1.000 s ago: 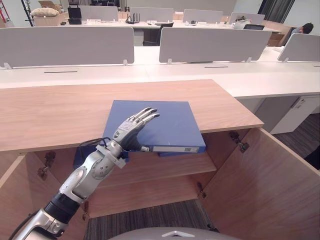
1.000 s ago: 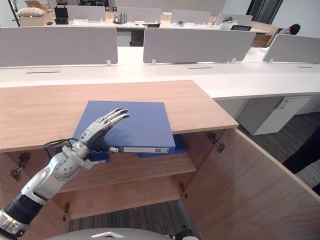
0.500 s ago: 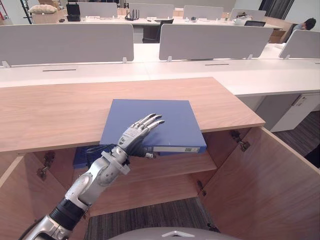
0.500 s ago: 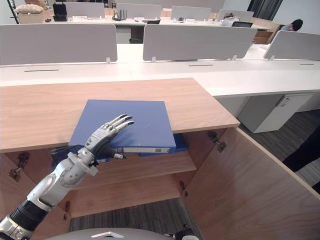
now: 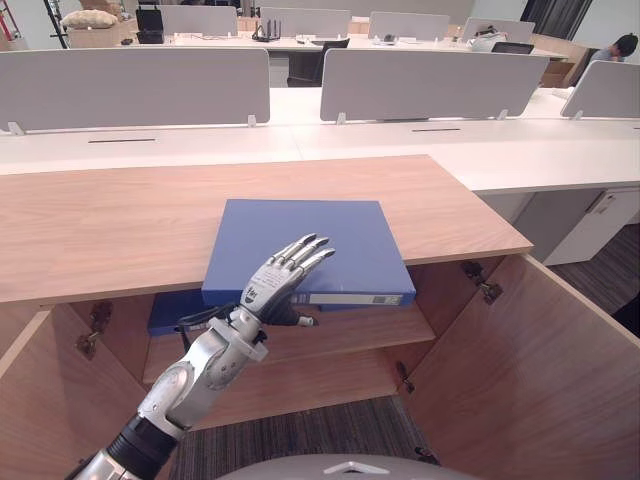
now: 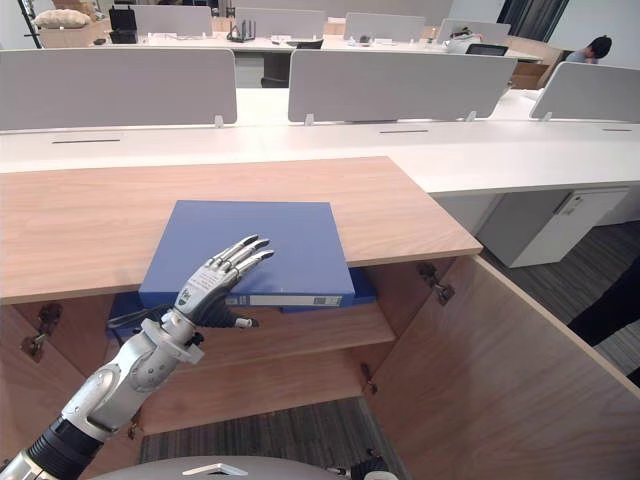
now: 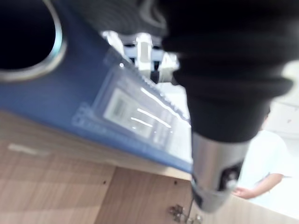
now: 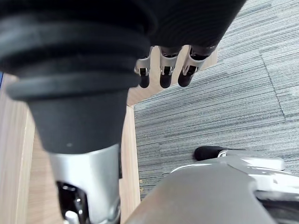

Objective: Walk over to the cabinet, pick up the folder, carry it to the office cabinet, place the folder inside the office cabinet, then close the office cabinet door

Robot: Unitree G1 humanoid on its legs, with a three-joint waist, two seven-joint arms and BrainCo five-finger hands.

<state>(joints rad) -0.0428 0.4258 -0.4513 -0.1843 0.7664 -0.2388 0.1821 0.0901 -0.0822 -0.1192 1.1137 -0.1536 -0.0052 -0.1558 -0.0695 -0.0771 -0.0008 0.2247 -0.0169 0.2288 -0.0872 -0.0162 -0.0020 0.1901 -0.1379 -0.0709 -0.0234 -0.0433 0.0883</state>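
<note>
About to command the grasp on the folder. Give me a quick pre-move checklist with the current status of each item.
1. Blue folder lies flat on the cabinet top, spine past the front edge: ok.
2. Left hand is at the spine end with straight fingers over the cover: ok.
3. Fingers curled round the folder: not ok, no grip yet.
4. Contact between left hand and folder: cannot tell.
5. Cabinet door is swung open: ok.
6. Right hand is free, hanging over the carpet: ok.
</note>
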